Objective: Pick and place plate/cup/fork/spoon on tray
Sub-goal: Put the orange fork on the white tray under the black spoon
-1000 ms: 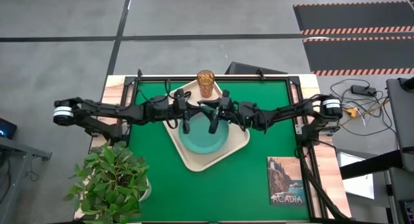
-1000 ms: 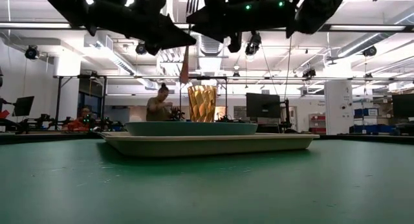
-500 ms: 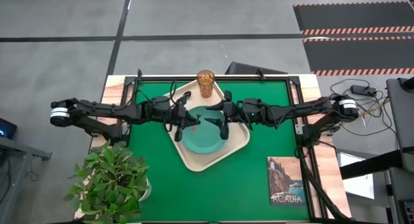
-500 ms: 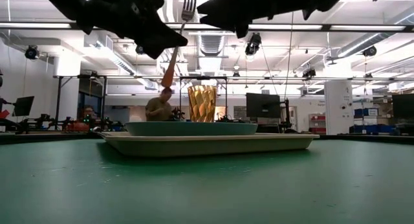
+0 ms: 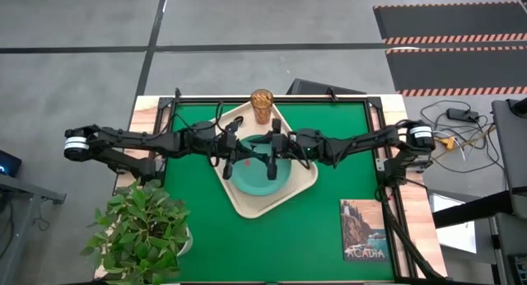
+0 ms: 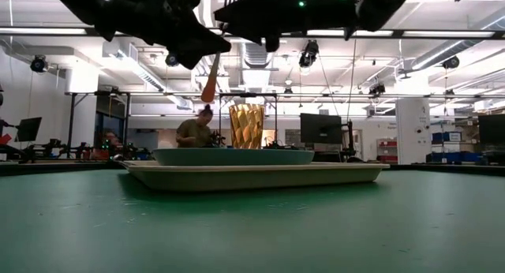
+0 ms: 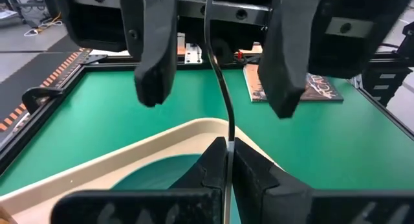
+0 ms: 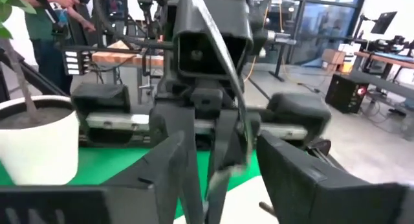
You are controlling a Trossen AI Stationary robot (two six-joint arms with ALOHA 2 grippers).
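Observation:
The cream tray (image 5: 247,204) lies on the green mat with the teal plate (image 5: 262,179) on it. The amber cup (image 5: 262,106) stands on the tray's far corner. My left gripper (image 5: 233,157) is above the plate, shut on the fork (image 7: 220,75). The fork's red-orange handle (image 6: 210,82) hangs slanting below the gripper. My right gripper (image 5: 272,163) is open, and its fingers (image 7: 155,62) stand on either side of the fork's far metal end without touching it. I cannot make out the spoon. My left gripper pinches the fork's thin metal shaft (image 7: 228,134) between its two fingertips. The fork is lifted clear above the plate and tilted. Its red handle (image 6: 210,82) points down toward the tray, and its metal end points away toward my right gripper.
An "Acadia" picture book (image 5: 363,229) lies at the mat's near right. A potted plant (image 5: 144,227) stands at the near left corner. People (image 6: 193,131) sit in the room beyond the table's far edge.
My left gripper has shifted slightly toward the table's left edge. The fork in it has tipped from nearly upright to slanting. My right gripper drew back toward the right, then came back toward the fork, and its fingers now flank the fork's metal end.

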